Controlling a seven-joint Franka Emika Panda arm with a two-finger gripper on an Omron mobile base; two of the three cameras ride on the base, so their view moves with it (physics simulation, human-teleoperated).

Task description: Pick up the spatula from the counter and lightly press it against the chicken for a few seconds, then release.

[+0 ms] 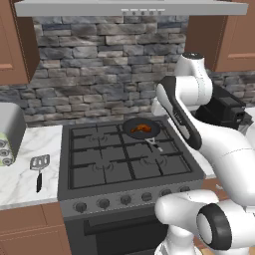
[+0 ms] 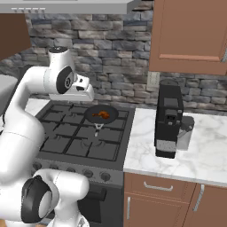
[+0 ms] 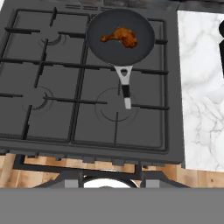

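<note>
Noting step one in hand: fetching the spatula (image 1: 39, 170), not yet picked up. Lies flat on the marble surface (image 1: 20, 187) just left of the stove (image 1: 99, 172), slotted head toward the far side, dark handle toward the near edge, nothing touching it.

Chicken (image 3: 120, 37): in the dark pan (image 3: 107, 50) on the far right burner, pan handle pointing near.

Arm (image 1: 180, 112): high over the right half of the stove, well apart from the spatula, hand aimed down at pan and grates.

Fingers: cannot tell whether spread or pressed together; nothing seen pinched between them.

Judgement: approach to the spatula not yet under way; pressing and release all to come.

Next move calls for a wide swing left across the stove, then a descent over the dark handle with fingers spread and turned to straddle its narrow width. Thin handle, flat on marble, so probably a shallow grasp. Watch for tips scraping the surface or nudging the spatula askew. Keep clear of the pan handle while crossing.
</note>
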